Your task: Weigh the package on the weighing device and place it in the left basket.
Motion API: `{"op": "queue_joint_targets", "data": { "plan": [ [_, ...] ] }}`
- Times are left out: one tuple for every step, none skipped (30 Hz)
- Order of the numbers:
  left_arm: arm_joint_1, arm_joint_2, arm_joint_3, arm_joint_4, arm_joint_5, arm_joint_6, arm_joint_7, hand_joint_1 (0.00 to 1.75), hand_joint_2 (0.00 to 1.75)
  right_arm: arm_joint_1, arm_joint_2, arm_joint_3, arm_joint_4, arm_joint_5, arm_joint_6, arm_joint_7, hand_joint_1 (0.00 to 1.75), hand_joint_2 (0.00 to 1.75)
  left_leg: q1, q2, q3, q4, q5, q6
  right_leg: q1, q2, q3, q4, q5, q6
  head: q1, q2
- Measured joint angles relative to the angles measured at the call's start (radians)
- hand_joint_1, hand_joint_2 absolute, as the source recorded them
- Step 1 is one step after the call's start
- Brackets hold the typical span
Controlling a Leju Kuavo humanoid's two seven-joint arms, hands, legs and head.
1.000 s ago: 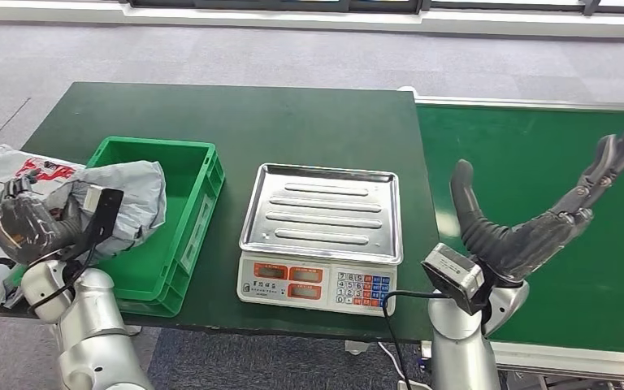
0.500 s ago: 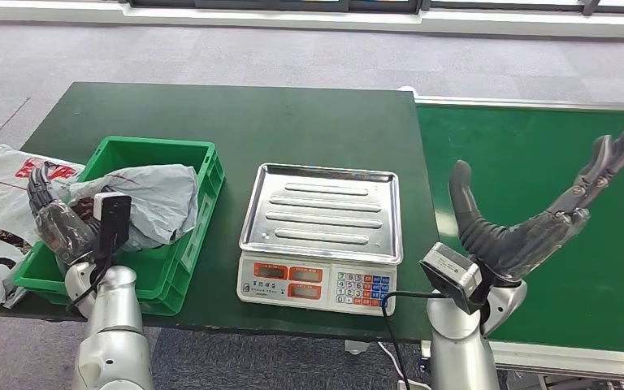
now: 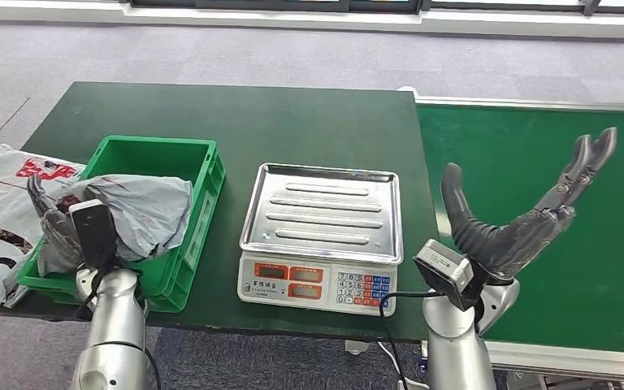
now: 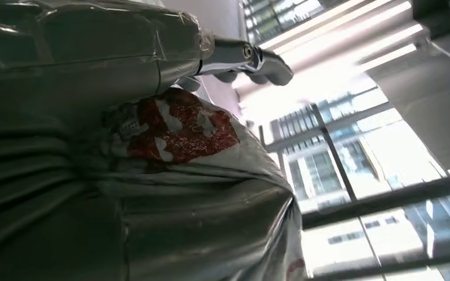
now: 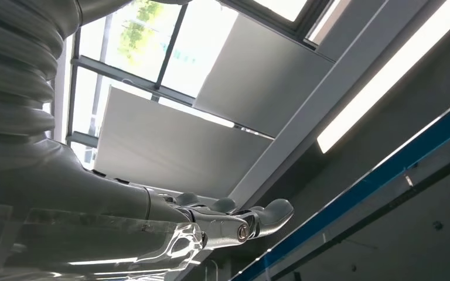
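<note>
Head view: the package [image 3: 142, 213], a crumpled grey plastic mailer with soft folds, lies in the green basket [image 3: 205, 183] at the left of the dark green worktop [image 3: 236, 118], its bulk draped toward the basket's near-left rim. The left hand [image 3: 55, 227] sits at that rim against the package's near end, fingers upright and apart; whether it grips the wrapping cannot be told from here. Left wrist view: the package [image 4: 199, 193] appears as glossy grey film with tight creases and a torn red-and-white label patch, pressed close to the hand's ribbed cover, with a pale fingertip [image 4: 263, 61] projecting past it. Head view again: the weighing device [image 3: 322, 234], a white scale with a ridged steel pan and a keypad, stands bare just right of the basket. The right hand [image 3: 520, 219] is raised over the green conveyor belt [image 3: 536, 154], thumb and fingers spread wide, holding nothing. A white printed bag [image 3: 0, 211] lies left of the basket.
</note>
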Motion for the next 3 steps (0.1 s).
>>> {"op": "queue_joint_targets", "data": {
  "plan": [
    [0.006,0.008,-0.028,0.0,0.006,-0.011,0.0,0.0,1.75,0.0,0.0,0.0,0.001,0.0,0.0,0.0,0.0,1.75,0.0,0.0,0.0,0.0,0.0,0.0,0.0,0.0,0.0,0.0,0.0,0.0,0.0,0.0],
    [0.01,0.015,-0.051,0.0,0.009,-0.017,0.0,0.0,1.75,0.0,0.0,0.0,0.002,0.0,0.0,0.0,0.0,1.75,0.0,0.0,0.0,0.0,0.0,0.0,0.0,0.0,0.0,0.0,0.0,0.0,0.0,0.0],
    [0.012,0.018,-0.062,-0.001,0.01,-0.02,0.0,0.0,1.75,0.0,0.0,0.0,0.003,0.0,0.0,0.0,0.0,1.75,0.0,0.0,0.0,0.0,0.0,0.0,0.0,0.0,0.0,0.0,0.0,0.0,0.0,0.0]
  ]
}}
